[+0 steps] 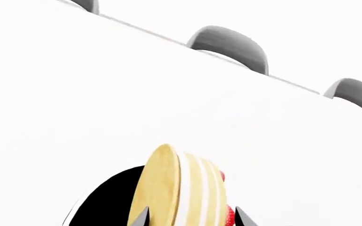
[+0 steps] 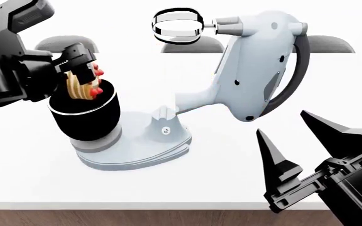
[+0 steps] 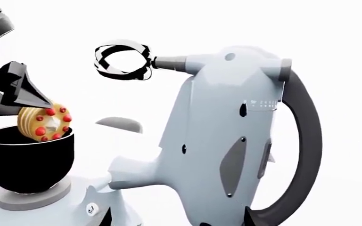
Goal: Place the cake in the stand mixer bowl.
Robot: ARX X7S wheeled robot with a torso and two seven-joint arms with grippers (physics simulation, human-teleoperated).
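Observation:
The cake (image 2: 80, 87) stands on its edge, strawberry face turned toward the mixer, its lower part dipping below the rim of the black stand mixer bowl (image 2: 86, 120). My left gripper (image 2: 82, 70) is shut on the cake from above. In the left wrist view the cake (image 1: 184, 188) fills the gap of the left gripper (image 1: 192, 219), with the bowl's dark inside (image 1: 105, 202) behind it. The right wrist view shows cake (image 3: 44, 122) and bowl (image 3: 30, 160) from the side. My right gripper (image 2: 282, 123) hangs open and empty at the front right.
The pale stand mixer (image 2: 256, 70) has its head tilted back, with the wire whisk (image 2: 177, 23) raised high above the bowl. Its base (image 2: 137, 146) sits on the white table (image 2: 187, 188). Grey chair backs (image 2: 193, 44) line the far side.

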